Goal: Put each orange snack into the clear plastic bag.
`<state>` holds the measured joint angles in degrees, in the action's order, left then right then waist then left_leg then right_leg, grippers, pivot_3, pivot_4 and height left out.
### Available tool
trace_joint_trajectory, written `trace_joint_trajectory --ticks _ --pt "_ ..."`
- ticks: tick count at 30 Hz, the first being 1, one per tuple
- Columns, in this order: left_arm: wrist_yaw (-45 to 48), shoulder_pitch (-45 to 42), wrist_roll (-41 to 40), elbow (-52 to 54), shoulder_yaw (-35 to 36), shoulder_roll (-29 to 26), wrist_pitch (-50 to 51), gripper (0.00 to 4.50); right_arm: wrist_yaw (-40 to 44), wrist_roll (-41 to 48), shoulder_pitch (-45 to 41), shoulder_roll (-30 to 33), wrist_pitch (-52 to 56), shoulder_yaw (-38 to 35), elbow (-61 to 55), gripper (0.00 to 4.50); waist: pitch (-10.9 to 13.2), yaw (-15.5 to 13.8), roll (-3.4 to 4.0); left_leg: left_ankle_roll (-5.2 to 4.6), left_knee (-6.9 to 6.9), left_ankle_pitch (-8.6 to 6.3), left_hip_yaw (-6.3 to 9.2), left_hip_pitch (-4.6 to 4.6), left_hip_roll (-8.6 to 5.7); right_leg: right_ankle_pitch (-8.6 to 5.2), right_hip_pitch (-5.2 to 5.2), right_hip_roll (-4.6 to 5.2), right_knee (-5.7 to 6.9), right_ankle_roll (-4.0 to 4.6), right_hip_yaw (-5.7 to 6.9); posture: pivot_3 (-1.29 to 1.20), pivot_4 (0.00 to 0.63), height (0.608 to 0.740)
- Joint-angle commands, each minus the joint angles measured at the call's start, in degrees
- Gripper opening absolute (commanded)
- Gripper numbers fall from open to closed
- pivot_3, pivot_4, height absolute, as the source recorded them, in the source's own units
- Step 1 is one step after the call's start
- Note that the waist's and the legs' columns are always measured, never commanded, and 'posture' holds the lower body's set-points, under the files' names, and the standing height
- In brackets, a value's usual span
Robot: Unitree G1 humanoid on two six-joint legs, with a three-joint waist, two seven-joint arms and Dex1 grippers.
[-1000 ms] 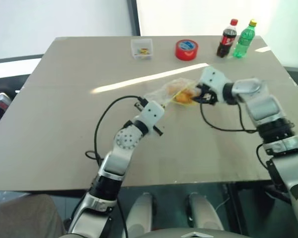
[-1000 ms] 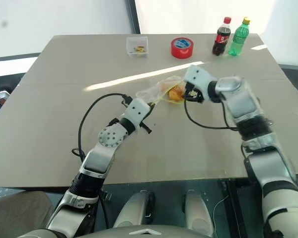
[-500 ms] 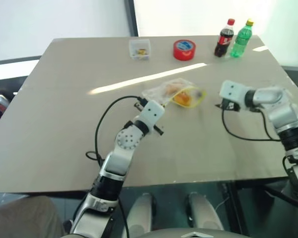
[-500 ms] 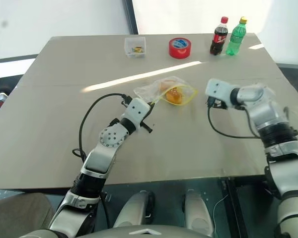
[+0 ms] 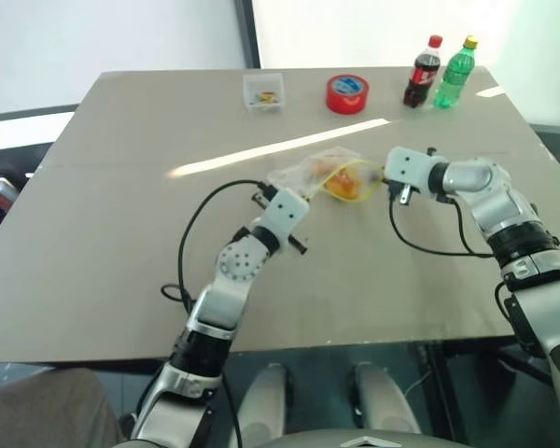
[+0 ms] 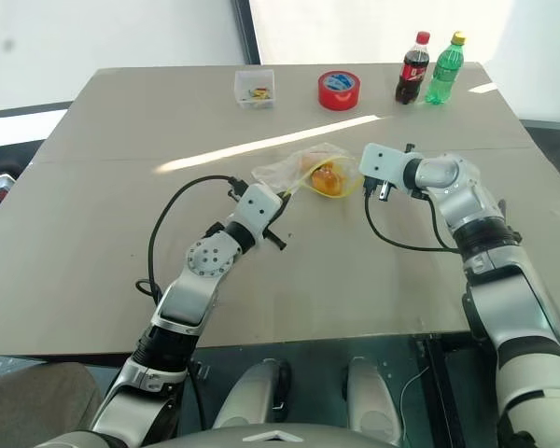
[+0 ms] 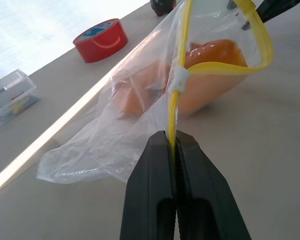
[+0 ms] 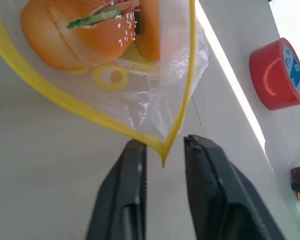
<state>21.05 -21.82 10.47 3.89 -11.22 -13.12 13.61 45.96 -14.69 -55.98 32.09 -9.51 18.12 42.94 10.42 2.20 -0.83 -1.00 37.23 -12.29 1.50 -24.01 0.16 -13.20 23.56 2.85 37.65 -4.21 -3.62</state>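
Left hand (image 7: 174, 145) pinches bag (image 7: 140, 100), blurring snacks (image 7: 210, 70).

The clear plastic bag (image 7: 115, 135) is thin, crinkly film with a yellow plastic strip, and the orange snacks (image 8: 85, 35) inside look glossy.
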Motion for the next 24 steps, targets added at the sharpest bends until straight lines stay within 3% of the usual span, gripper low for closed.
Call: trace_joint_trajectory --ticks 1,11,24 --pt "-0.3 -0.4 -0.5 1.2 0.3 -0.1 -0.9 0.00 0.2 1.0 -0.3 0.3 -0.7 -1.9 -2.0 0.10 0.0 0.0 0.00 0.00 0.00 0.00 0.00 0.00 0.00 0.00 0.00 0.00 0.00 0.00 0.00 0.00 0.150 0.740" --pt "0.3 -2.6 -0.4 1.6 1.1 -1.9 -0.9 0.00 1.9 3.3 -1.6 3.7 6.6 -6.0 -9.9 0.10 0.0 -0.1 0.00 0.00 0.00 0.00 0.08 0.00 0.00 0.00 0.00 0.00 0.00 0.00 0.00 0.00 0.150 0.740" --pt "4.4 -13.5 -2.3 6.7 1.7 -3.9 4.6 0.00 11.9 6.9 -2.2 16.0 19.2 -10.8 -26.4 0.10 0.1 -0.2 0.03 0.00 0.01 0.00 -0.02 -0.12 -0.01 0.00 0.03 0.00 -0.09 0.00 0.10 0.00 0.150 0.740"
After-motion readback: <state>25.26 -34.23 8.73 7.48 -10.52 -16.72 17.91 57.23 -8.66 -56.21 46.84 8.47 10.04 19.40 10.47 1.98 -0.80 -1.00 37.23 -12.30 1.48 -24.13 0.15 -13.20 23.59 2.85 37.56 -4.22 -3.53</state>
